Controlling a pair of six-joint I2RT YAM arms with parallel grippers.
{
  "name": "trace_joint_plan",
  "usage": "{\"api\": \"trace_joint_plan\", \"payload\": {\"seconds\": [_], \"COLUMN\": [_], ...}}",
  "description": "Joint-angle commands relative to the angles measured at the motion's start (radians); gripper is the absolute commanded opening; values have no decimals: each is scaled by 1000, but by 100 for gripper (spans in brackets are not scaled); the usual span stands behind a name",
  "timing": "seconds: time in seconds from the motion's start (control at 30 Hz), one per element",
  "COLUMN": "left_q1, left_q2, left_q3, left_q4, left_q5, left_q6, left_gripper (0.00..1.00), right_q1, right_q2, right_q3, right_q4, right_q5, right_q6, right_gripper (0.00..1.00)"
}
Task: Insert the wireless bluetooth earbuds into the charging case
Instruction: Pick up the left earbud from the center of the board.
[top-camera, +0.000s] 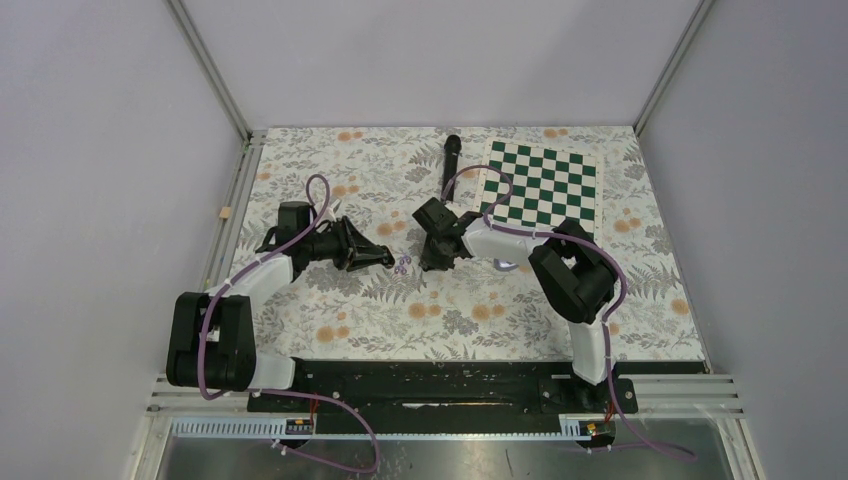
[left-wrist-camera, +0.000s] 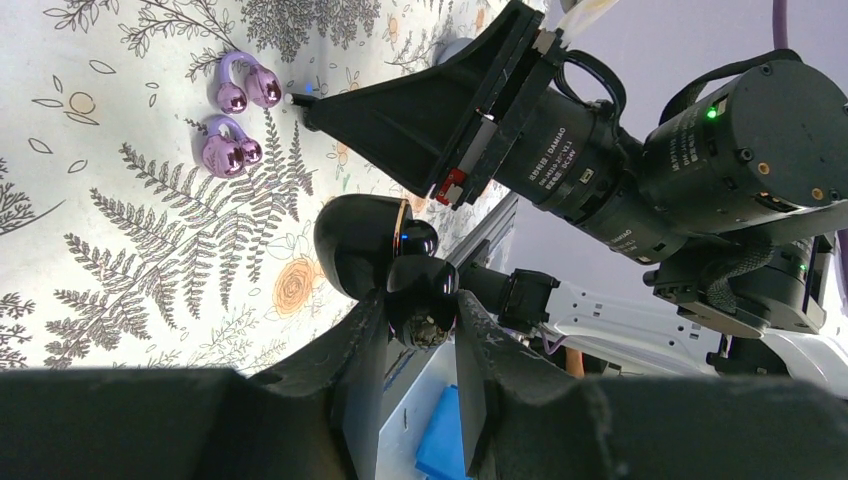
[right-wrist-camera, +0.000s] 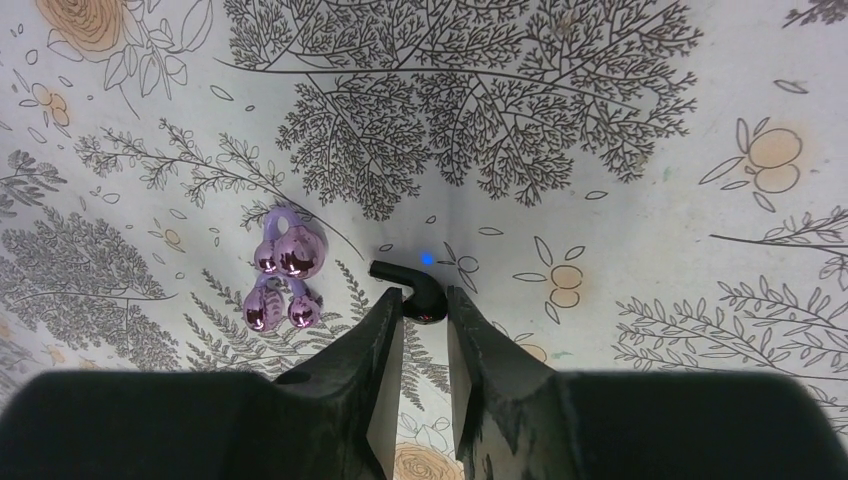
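My left gripper (left-wrist-camera: 420, 318) is shut on a glossy black charging case (left-wrist-camera: 365, 245), held open well above the floral cloth; in the top view this gripper (top-camera: 385, 258) is left of centre. My right gripper (right-wrist-camera: 422, 305) is part open around a black earbud (right-wrist-camera: 412, 290), whose stem points left, on the cloth, with a blue light beside it. In the top view the right gripper (top-camera: 437, 262) faces the left one. Two pale purple earbuds (right-wrist-camera: 283, 252) (right-wrist-camera: 270, 307) lie on the cloth left of the right fingers. They also show in the left wrist view (left-wrist-camera: 230, 145) and between the grippers in the top view (top-camera: 402, 265).
A long black microphone (top-camera: 452, 160) lies at the back centre. A green-and-white chessboard (top-camera: 545, 182) lies at the back right. The right arm's wedge-shaped gripper body (left-wrist-camera: 420, 110) sits close above the case in the left wrist view.
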Motion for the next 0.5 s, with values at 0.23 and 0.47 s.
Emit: {"api": "trace_joint_plan", "payload": {"seconds": [0.23, 0.47], "left_q1": [5, 5], "left_q2": [-27, -25], "left_q3": [-2, -6], "left_q4": [35, 34], "left_q5": [31, 34], "left_q6": [1, 6], "left_gripper": [0, 0], "right_q1": [14, 14], "right_q2": [39, 30], "right_q3": [54, 37], "right_q4": [-54, -48], "right_q5": [41, 53], "right_q6": [-27, -36], "right_gripper": [34, 23]}}
